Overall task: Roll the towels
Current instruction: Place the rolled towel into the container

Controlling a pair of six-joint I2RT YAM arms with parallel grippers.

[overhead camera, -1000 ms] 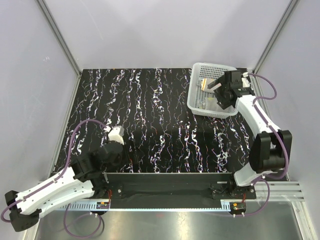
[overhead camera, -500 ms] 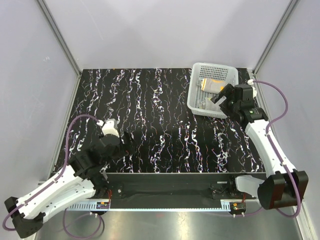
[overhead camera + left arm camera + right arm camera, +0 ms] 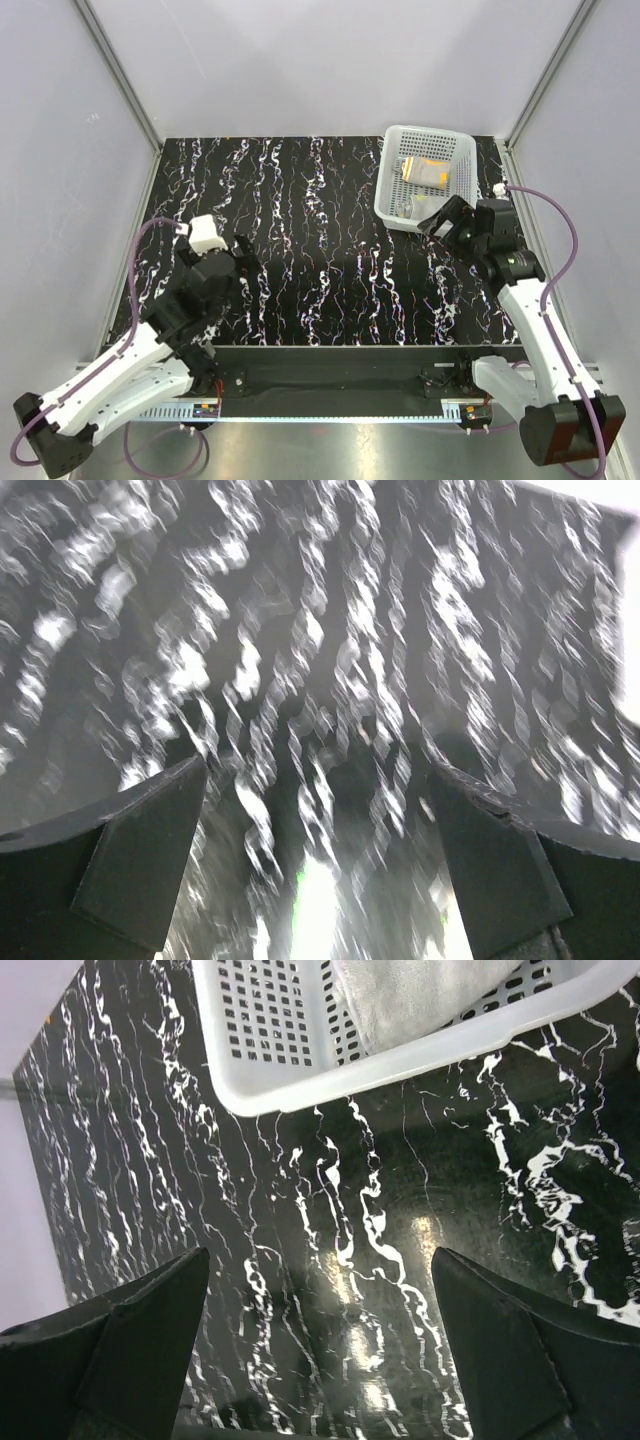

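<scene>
A yellow-orange towel (image 3: 432, 170) lies folded in the white perforated basket (image 3: 390, 200) at the back right. A grey-white cloth surface (image 3: 420, 990) shows inside the basket in the right wrist view; I cannot tell which towel it is. No orange towel with squiggles can be told apart. My right gripper (image 3: 445, 218) is open and empty just in front of the basket's near rim (image 3: 400, 1065), over the bare table (image 3: 320, 1340). My left gripper (image 3: 222, 250) is open and empty over the left part of the table; its wrist view (image 3: 320, 860) is blurred.
The black marbled table top (image 3: 320, 240) fills the workspace. Grey walls with metal posts (image 3: 120, 80) close it at the left, back and right. A black rail (image 3: 330, 360) runs along the near edge between the arm bases.
My right gripper has drawn back out of the basket toward the near side. My left arm has swung forward and up over the left of the table.
</scene>
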